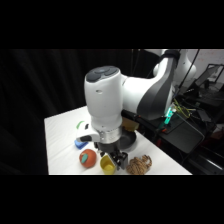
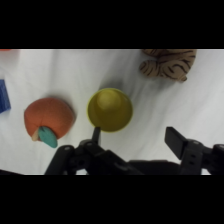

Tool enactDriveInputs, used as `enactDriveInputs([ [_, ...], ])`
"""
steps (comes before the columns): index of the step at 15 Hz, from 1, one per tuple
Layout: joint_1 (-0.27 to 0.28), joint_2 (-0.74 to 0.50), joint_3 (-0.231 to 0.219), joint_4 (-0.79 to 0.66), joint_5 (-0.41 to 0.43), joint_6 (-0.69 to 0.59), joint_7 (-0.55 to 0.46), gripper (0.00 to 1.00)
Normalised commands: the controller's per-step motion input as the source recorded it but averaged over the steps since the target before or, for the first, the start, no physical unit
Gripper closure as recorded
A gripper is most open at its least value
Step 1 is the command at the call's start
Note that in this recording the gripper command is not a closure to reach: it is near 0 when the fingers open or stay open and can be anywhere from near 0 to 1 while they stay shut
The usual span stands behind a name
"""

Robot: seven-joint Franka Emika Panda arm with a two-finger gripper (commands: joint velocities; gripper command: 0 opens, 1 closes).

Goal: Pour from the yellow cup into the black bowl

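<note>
The white Franka arm's gripper (image 1: pixel 113 156) stood low over the front edge of the white counter (image 1: pixel 60 130), its jaws open and holding nothing. In the wrist view, one dark finger (image 2: pixel 96 134) hung above the counter near the rim of the small, bright yellow, round plastic cup (image 2: pixel 109 109), while the other finger (image 2: pixel 176 141) stood well clear to the side, so the cup was not between them. The yellow cup stood upright on the counter at its front edge (its contents could not be made out). Beside it lay a round orange-red object with a teal patch (image 2: pixel 49 119), apart from the cup. On the cup's other side lay a brown striped tiger-like toy (image 2: pixel 166 62), also apart. A blue block (image 2: pixel 3 95) showed at the wrist view's margin. The round, deep, matte black bowl (image 1: pixel 131 141) sat behind the gripper, further from the front edge, largely hidden by the arm.
</note>
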Motion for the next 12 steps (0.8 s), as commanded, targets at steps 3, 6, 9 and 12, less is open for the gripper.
enactDriveInputs([
  [3, -0.003, 0.05, 0.01, -0.13, 0.154, 0.22, -0.08, 0.0],
  [6, 0.041, 0.06, -0.002, -0.16, 0.095, 0.25, -0.04, 0.0],
  [9, 0.034, 0.07, 0.015, -0.08, 0.112, 0.19, -0.06, 0.0],
  [12, 0.031, 0.05, 0.024, -0.01, 0.118, 0.14, -0.07, 0.02],
])
